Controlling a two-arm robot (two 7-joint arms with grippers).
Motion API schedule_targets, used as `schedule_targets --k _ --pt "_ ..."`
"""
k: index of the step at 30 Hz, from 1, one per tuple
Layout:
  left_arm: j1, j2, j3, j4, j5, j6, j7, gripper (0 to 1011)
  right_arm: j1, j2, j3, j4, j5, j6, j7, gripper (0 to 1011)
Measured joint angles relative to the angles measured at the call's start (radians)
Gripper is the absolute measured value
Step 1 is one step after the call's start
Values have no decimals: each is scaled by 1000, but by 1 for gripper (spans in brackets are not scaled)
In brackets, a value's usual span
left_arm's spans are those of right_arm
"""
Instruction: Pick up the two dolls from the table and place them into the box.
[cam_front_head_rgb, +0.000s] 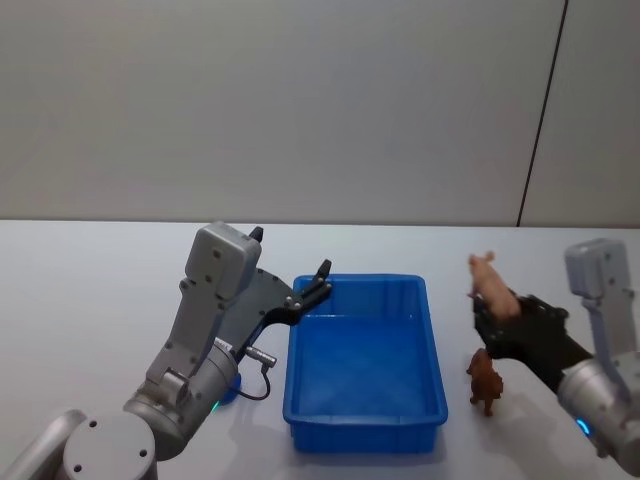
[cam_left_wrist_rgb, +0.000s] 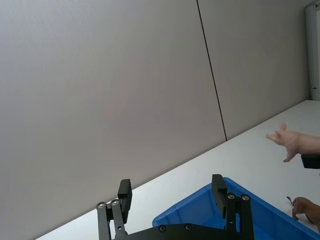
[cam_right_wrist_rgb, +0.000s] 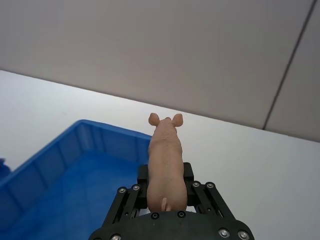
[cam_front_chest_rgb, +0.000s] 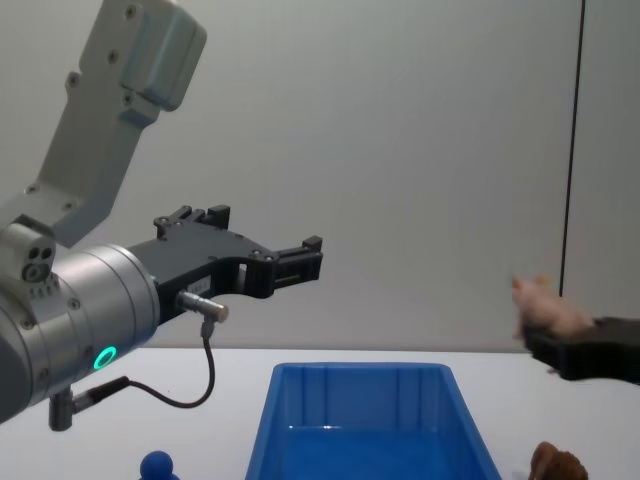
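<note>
The white table (cam_front_head_rgb: 100, 300) spreads before me, with the big blue box (cam_front_head_rgb: 365, 435) at its middle, empty inside. My left gripper (cam_front_head_rgb: 318, 280) hovers over the box's far left corner, fingers spread, holding nothing. My right gripper (cam_front_head_rgb: 497, 318), raised to the right of the box, pinches a pink pig toy (cam_front_head_rgb: 488, 280). A brown doll (cam_front_head_rgb: 485, 378) stands on the table just right of the box. A blue doll (cam_front_chest_rgb: 158, 465) sits left of it. I judge I should carry the pig over the rim, then lower it before letting go. I can read no writing anywhere.
</note>
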Motion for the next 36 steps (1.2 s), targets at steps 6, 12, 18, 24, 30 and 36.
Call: schedule_targets --k 6,12,18,24,30,36 --pt "0 0 0 0 0 0 0 1001 26 -19 -20 1 -34 18 60 379" --pt "0 0 0 0 0 0 0 1001 66 -53 -55 36 -89 50 130 379" --pt "0 0 0 0 0 0 0 1001 101 -85 -87 81 -131 71 173 379" --pt "0 0 0 0 0 0 0 1001 121 -107 -106 111 -157 83 197 510" --pt "0 0 0 0 0 0 0 1001 131 -116 -115 125 -168 86 205 689" --pt "0 0 0 0 0 0 0 1001 132 -115 -115 125 -167 73 197 858"
